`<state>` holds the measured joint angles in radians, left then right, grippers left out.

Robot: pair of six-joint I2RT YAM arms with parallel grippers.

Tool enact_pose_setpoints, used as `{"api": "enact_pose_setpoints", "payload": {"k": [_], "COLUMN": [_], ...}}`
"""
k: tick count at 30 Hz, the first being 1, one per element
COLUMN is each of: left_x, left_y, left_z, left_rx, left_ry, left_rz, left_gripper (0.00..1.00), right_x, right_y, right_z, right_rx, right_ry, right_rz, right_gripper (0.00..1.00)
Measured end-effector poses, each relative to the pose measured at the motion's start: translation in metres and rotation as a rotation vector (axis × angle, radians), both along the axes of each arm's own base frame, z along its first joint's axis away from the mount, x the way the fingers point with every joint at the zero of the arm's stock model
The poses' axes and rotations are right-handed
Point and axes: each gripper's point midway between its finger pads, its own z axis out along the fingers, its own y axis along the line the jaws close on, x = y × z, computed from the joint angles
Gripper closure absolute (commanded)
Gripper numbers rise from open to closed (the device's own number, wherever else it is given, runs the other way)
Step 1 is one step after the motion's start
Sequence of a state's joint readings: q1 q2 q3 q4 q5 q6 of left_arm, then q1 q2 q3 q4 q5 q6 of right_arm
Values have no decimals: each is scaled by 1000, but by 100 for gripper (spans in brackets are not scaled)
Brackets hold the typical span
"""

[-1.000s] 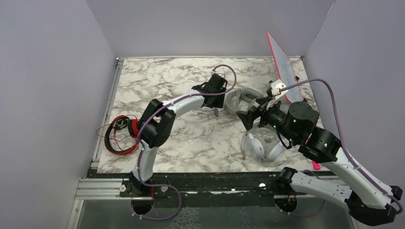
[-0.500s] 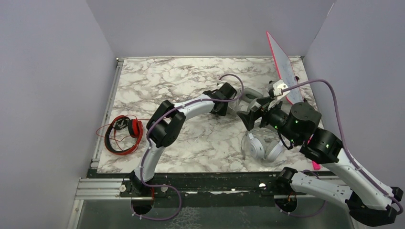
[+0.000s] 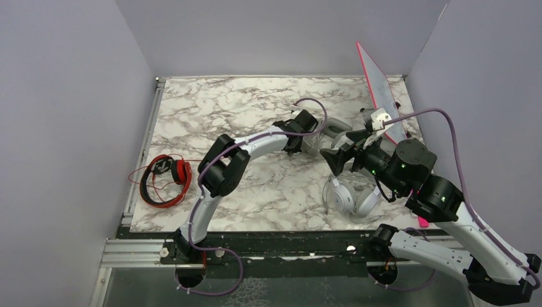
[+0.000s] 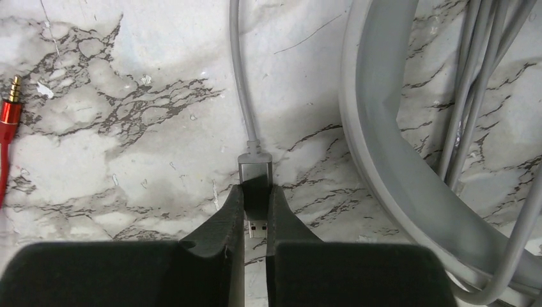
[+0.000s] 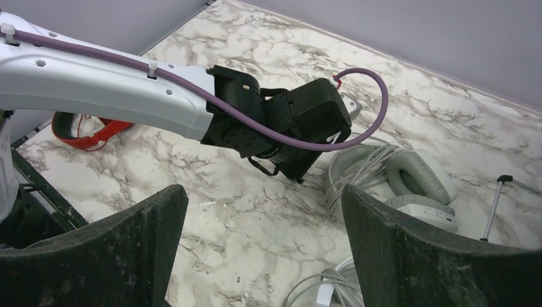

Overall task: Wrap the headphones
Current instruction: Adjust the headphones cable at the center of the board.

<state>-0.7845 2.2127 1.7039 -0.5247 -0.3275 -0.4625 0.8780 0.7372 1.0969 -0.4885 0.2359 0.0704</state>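
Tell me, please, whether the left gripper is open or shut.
Shut: the left gripper pinches the plug of the grey cable between its fingers.

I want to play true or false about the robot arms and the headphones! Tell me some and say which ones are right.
1. The left gripper is pinching the plug of a grey cable. True.
2. The right gripper is holding the red headphones. False: it is open and holds nothing; they lie on the table's left side.
3. The light grey headphones lie on the marble table. True.
4. Only two headphones are there. False: there are three, counting the white-silver headphones.
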Motion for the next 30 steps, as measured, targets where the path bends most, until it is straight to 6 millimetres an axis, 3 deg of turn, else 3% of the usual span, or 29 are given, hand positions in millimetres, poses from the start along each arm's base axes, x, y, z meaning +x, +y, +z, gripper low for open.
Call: {"api": "enact_pose_setpoints", "payload": {"k": [8,16,21,30], "left_x": [-5,0,-2,-35], "left_y": [8,6,-11,-56], "left_z": [7,63,94,106], "left_rx": [30,-38,-145,-356], "left_ry": [12,-57,-64,43], "left_rz": [-14,-10,-42,-148], "left_gripper": [100,100,100,100], "right_x": [-2,-2,-3,-2], "right_y": [-2,-2,-3,-2], "right_z": [3,4,8,9], "right_rx": [9,16,22,22], "right_ry": [-7,-5,-9,-9], "right_rz": [0,-1,-1,-1], "right_gripper": [5,5,5,5]}}
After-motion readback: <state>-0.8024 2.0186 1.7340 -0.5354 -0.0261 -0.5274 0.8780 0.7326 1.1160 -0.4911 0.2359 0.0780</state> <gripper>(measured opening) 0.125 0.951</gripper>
